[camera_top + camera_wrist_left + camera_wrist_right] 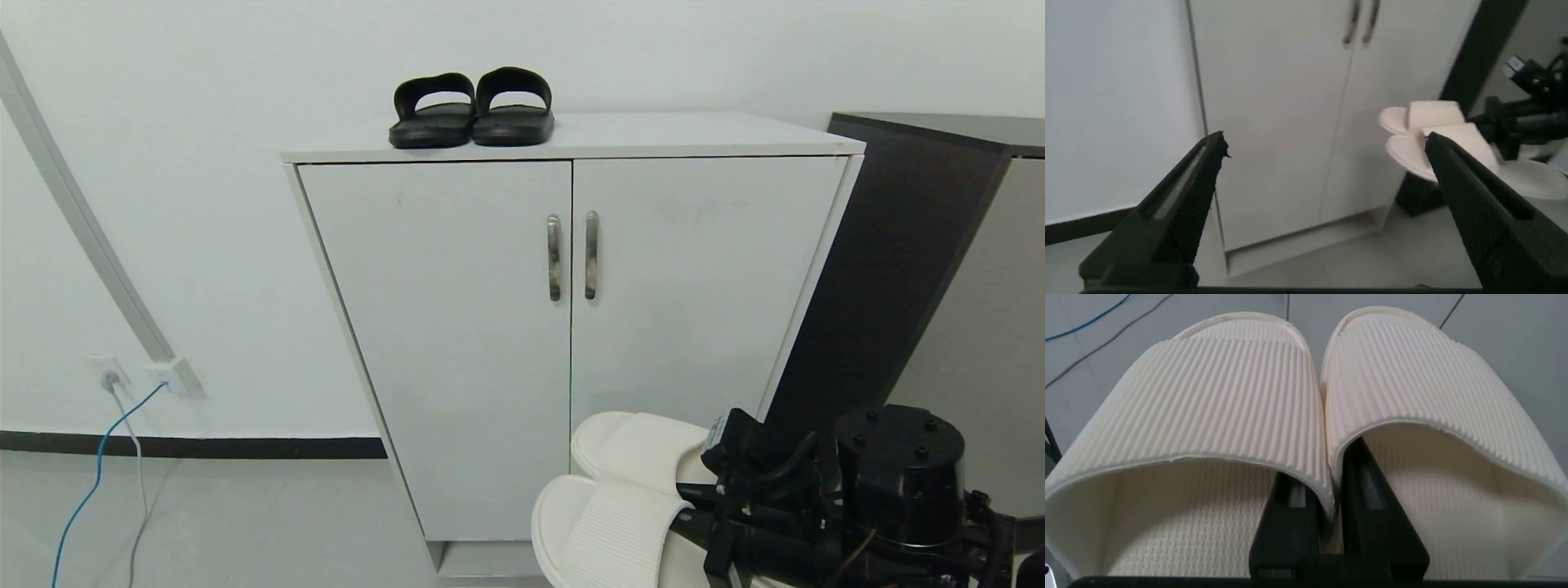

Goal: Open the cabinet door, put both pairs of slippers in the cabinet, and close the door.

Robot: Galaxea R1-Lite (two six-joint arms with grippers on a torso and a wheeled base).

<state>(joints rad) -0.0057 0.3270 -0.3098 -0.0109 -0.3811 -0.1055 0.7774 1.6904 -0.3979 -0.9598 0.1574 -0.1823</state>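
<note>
A white two-door cabinet [457,343] stands against the wall with both doors closed; its two metal handles [554,257] meet at the middle. A pair of black slippers [472,108] rests on its top. My right gripper [1327,518] is shut on the pair of white slippers [620,498], pinching their inner straps together, low in front of the right door. The white slippers [1437,143] also hang in the left wrist view, right of the cabinet [1282,106]. My left gripper [1323,175] is open, facing the left door's lower part from a distance.
A dark cabinet [906,269] stands right of the white one. On the left wall are a slanted cable duct [73,204] and sockets [175,374] with blue and grey cables [98,465] trailing to the floor. Bare floor lies to the left.
</note>
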